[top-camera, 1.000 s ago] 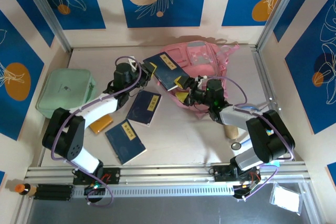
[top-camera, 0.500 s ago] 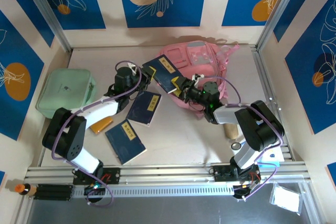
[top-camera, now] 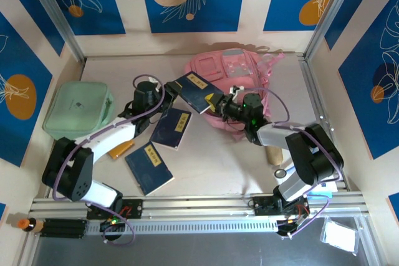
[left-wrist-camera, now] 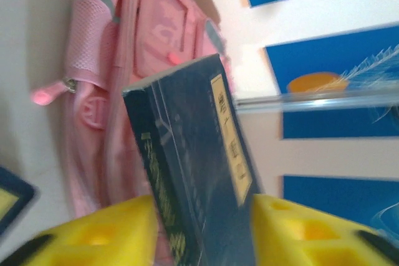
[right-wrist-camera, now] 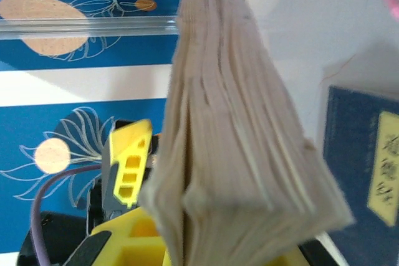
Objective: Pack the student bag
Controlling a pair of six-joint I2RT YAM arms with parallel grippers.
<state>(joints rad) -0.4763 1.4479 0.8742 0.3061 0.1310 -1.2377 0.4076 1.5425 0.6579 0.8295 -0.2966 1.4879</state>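
The student bag [top-camera: 240, 70] lies flat at the back of the table, pink with grey patches, and shows behind the book in the left wrist view [left-wrist-camera: 100, 91]. A dark blue book [top-camera: 194, 90] with a yellow title strip hangs in the air in front of the bag's left side. My right gripper [top-camera: 217, 105] is shut on its right corner; the book's beige page edge [right-wrist-camera: 237, 123] rises from between those jaws [right-wrist-camera: 206, 247]. My left gripper [top-camera: 169, 86] stands at the book's left end, open, its yellow fingers [left-wrist-camera: 93, 235] on either side of the book [left-wrist-camera: 199, 172] with a gap.
A mint-green case [top-camera: 78, 107] sits at the left wall. Two more blue books [top-camera: 171, 128] [top-camera: 148, 167] and an orange block [top-camera: 120, 148] lie on the table in front of the left arm. A tan cylinder [top-camera: 274, 155] lies by the right arm.
The right gripper has shut on the book's right corner. The left gripper has opened its jaws around the book's left end and drawn back a little to the left.
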